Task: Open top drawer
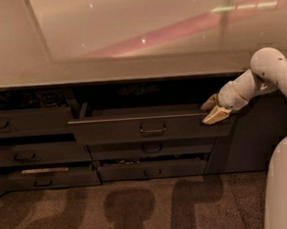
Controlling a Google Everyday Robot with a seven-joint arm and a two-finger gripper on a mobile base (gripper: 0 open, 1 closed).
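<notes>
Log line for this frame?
top drawer: partly out | tool: at its right end | handle: untouched

The top drawer [110,131], dark grey with a small loop handle, stands partly pulled out beneath the bench [130,68]. The gripper [213,109] is at the right end of its front edge.

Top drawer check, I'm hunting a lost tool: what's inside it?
The top drawer stands partly open; only dark tray walls show. Its front hides the floor. The gripper sits at its right top edge.

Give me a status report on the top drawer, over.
Hand at right end of top drawer. Drawer partly open. Nothing seen in its way.
</notes>
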